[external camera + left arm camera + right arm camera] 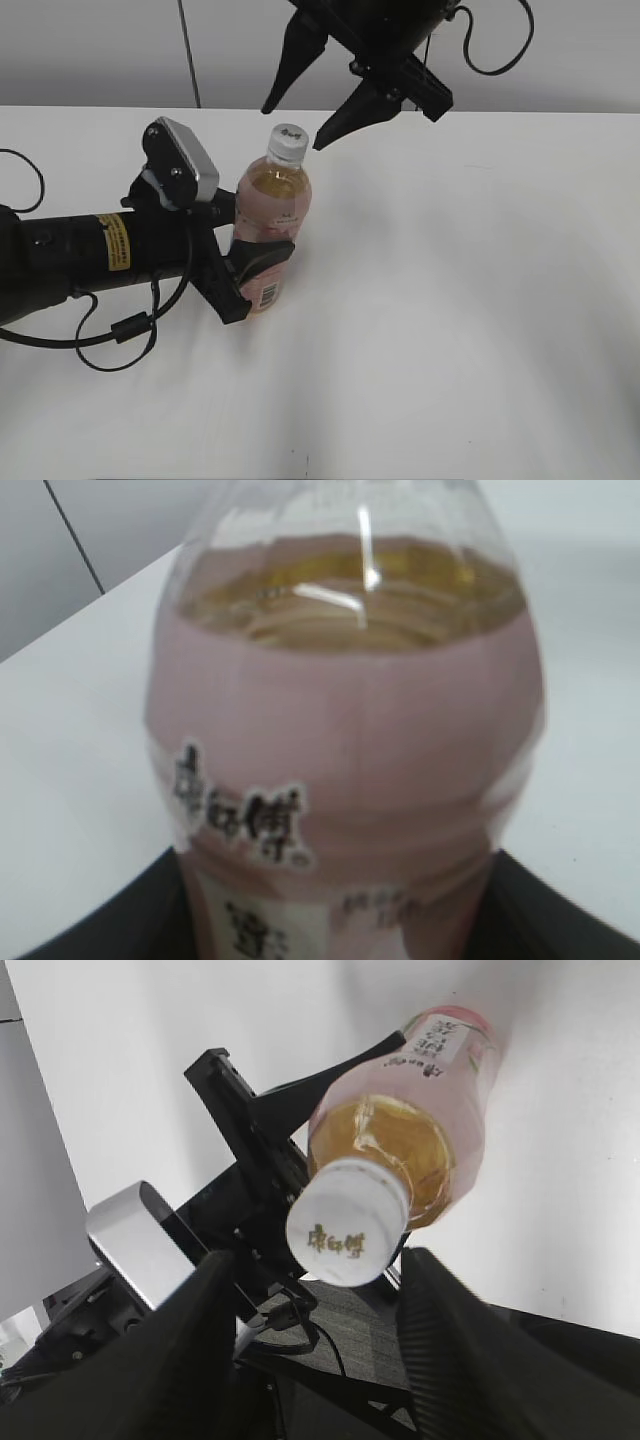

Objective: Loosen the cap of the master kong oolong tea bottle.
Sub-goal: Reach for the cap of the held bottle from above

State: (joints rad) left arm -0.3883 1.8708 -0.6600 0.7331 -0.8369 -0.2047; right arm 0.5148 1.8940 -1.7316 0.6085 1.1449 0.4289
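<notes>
The master kong oolong tea bottle [270,215] stands upright on the white table [450,300], amber tea above a pale pink label. It fills the left wrist view [350,730]. My left gripper [250,270] is shut on the bottle's lower body from the left. The white cap [286,141] with dark characters on top sits on the neck. My right gripper [292,120] hangs open just above the cap, one finger on each side, not touching it. In the right wrist view the cap [347,1234] lies between the open fingers [320,1290], above the bottle [415,1110].
The left arm's black body and silver wrist camera [182,160] lie left of the bottle, with a loose black cable [120,330] on the table. A grey wall [100,50] runs behind the table's far edge.
</notes>
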